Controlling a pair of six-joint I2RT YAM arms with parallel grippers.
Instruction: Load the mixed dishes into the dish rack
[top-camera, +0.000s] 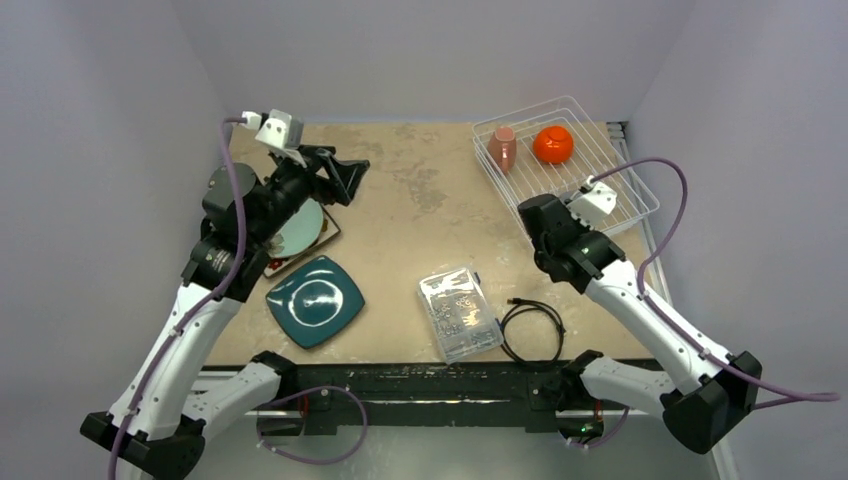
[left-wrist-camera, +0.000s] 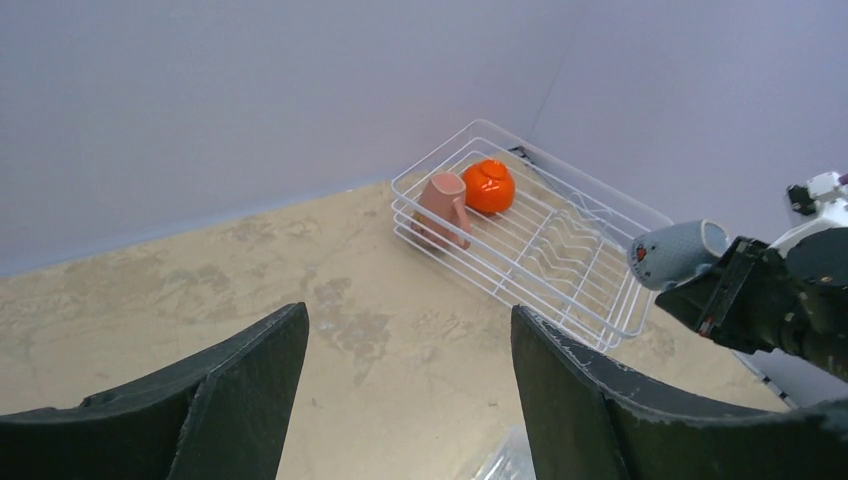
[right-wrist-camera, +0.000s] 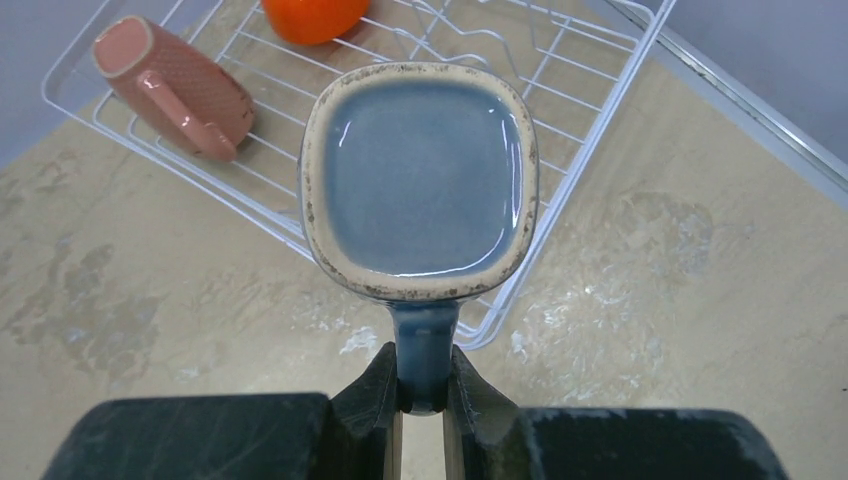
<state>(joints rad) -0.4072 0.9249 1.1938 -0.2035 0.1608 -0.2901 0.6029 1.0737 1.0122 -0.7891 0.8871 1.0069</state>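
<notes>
Small grey mug (right-wrist-camera: 420, 180) is in my right gripper (right-wrist-camera: 422, 397), pinched by its handle between both fingers (right-wrist-camera: 385, 395). Its base faces the wrist camera and the glazed blue-grey underside is showing. From the left wrist view the mug (left-wrist-camera: 678, 252) hangs in the air at the near end of the dish rack (left-wrist-camera: 560, 250), not touching the wires. I can't tell whether it is already over the basket or just short of the rim. Inside the rack, at its far end, the pink cup (right-wrist-camera: 175, 88) stands upside down with the handle turned toward the middle. The orange bowl (left-wrist-camera: 489, 186) sits mouth-down just beside it. Left gripper (left-wrist-camera: 408, 315) is spread wide with nothing between its fingers. It is raised over the left side of the table (top-camera: 420, 200) and pointed across at the rack. Under that arm the pale green round plate (top-camera: 300, 228) rests on a square plate (top-camera: 290, 262), of which only the edges show. The dark teal square plate (top-camera: 315, 300) lies flat just nearer, close to that stack. Toward the near edge, centre, there is a clear plastic box (top-camera: 458, 312), with a coiled black cable (top-camera: 532, 330) right beside it.
</notes>
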